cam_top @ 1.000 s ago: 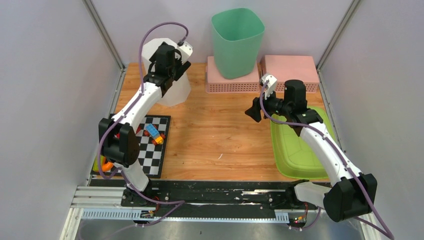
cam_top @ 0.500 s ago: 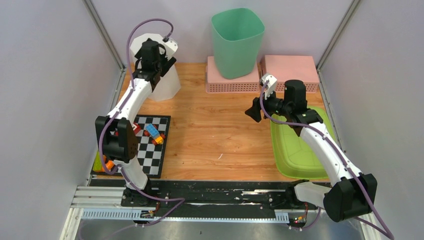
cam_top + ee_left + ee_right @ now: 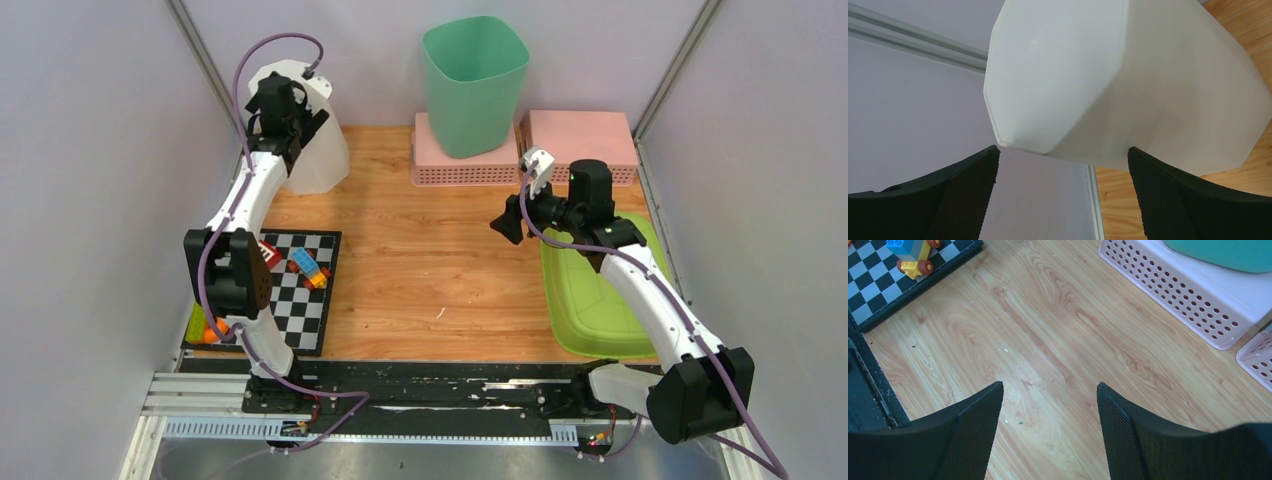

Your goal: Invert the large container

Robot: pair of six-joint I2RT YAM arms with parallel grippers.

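Observation:
The large container [image 3: 322, 150] is white and faceted and stands in the table's back left corner, closed narrow end up and wide end on the wood. In the left wrist view that closed end of the container [image 3: 1073, 70] takes up the upper middle of the frame just beyond my fingertips. My left gripper [image 3: 290, 120] [image 3: 1062, 150] is open at the container's top, jaws wide, with nothing between them. I cannot tell whether the tips touch it. My right gripper [image 3: 510, 220] [image 3: 1049, 385] hangs open over bare wood at mid right, holding nothing.
A teal bin [image 3: 475, 85] stands on a pink perforated basket [image 3: 445, 165], with a second pink basket [image 3: 585, 140] beside it. A green tray [image 3: 590, 300] lies under the right arm. A checkerboard [image 3: 300, 290] with toy blocks [image 3: 308, 265] lies front left. The side wall is close behind the container.
The white container and my left gripper have moved together to the left and back, towards the corner post. The right arm has not moved.

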